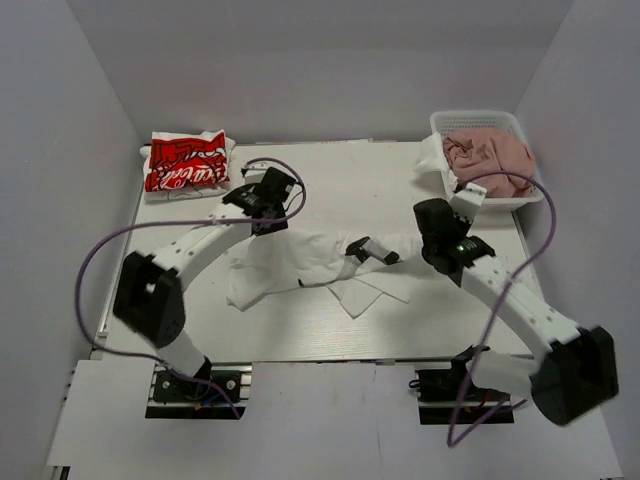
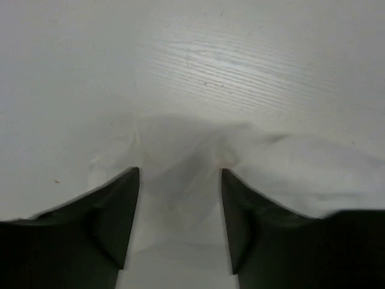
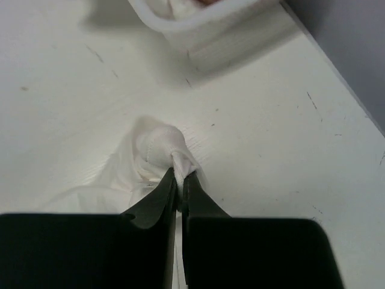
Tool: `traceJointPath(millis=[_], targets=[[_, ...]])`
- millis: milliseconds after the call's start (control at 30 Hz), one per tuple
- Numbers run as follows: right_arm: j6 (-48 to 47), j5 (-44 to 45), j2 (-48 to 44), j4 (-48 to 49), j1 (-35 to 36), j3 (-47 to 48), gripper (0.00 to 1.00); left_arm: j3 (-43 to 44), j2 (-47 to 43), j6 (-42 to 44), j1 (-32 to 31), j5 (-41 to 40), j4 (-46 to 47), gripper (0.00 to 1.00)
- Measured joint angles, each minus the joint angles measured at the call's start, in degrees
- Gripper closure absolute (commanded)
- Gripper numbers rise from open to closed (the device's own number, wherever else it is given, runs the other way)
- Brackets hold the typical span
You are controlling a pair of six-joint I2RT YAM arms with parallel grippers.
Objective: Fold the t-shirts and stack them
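The large white t-shirt (image 1: 300, 262) lies crumpled across the middle of the table, its small dark print (image 1: 371, 250) bunched near the centre. My left gripper (image 1: 267, 212) is open over the shirt's back left edge, and cloth (image 2: 180, 150) lies between its fingers (image 2: 123, 208). My right gripper (image 1: 432, 236) is shut on a bunched corner of the white t-shirt (image 3: 155, 144) at its right end, well above the table. The red script-logo shirt (image 1: 185, 161) lies folded at the back left. The dusty-pink shirt (image 1: 490, 155) lies in the basket.
The white mesh basket (image 1: 475, 118) stands at the back right corner; its near corner (image 3: 198, 30) shows just beyond my right gripper (image 3: 179, 177). The table's right edge (image 3: 337, 90) runs close by. Grey walls enclose the table on three sides.
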Motion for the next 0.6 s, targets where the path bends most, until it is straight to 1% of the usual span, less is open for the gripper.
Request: traceJointPath(millis=[33, 67, 100, 133, 167, 233, 300, 367, 433, 533, 600], targets=[[0.1, -2.0, 4.2, 0.8, -2.2, 0.0, 1.00, 1.1, 3.8, 0.1, 0.7, 0.2, -0.3, 0.13], [0.2, -3.6, 7.8, 1.1, -3.7, 0.6, 0.88, 2.6, 7.4, 0.2, 1.5, 0.2, -0.9, 0.01], [0.3, -5.2, 12.2, 1.0, -5.0, 1.6, 0.46, 4.9, 10.8, 0.2, 2.2, 0.3, -2.1, 0.01], [0.7, -6.6, 16.1, 0.6, -6.0, 2.9, 0.26, 7.3, 13.6, -0.1, 2.8, 0.3, -3.3, 0.01], [0.8, -8.0, 19.3, 0.0, -6.5, 4.2, 0.11, 9.5, 15.9, -0.3, 3.2, 0.0, -4.0, 0.01], [0.2, -10.5, 23.3, -1.1, -6.9, 6.6, 0.10, 10.6, 16.9, -0.7, 4.0, -0.2, -4.5, 0.01], [-0.2, -12.5, 23.4, -1.7, -6.8, 7.5, 0.10, 9.2, 14.6, -1.1, 4.6, -0.4, -5.5, 0.01], [-0.3, -15.0, 21.0, -2.1, -6.8, 7.4, 0.10, 3.8, 9.2, -2.3, 4.7, -0.3, -4.8, 0.01], [-1.4, -17.7, 17.0, -1.6, -6.8, 5.5, 0.10, -4.3, 1.6, -4.8, 4.7, 0.2, -5.1, 0.01], [-3.8, -23.4, 9.2, -0.4, -6.8, -0.1, 0.10, -17.1, -8.7, -8.9, 4.7, 2.1, -6.2, 0.01], [-5.2, -27.6, 6.1, -0.2, -6.7, -3.8, 0.10, -24.2, -12.8, -11.2, 4.7, 4.2, -6.6, 0.01]])
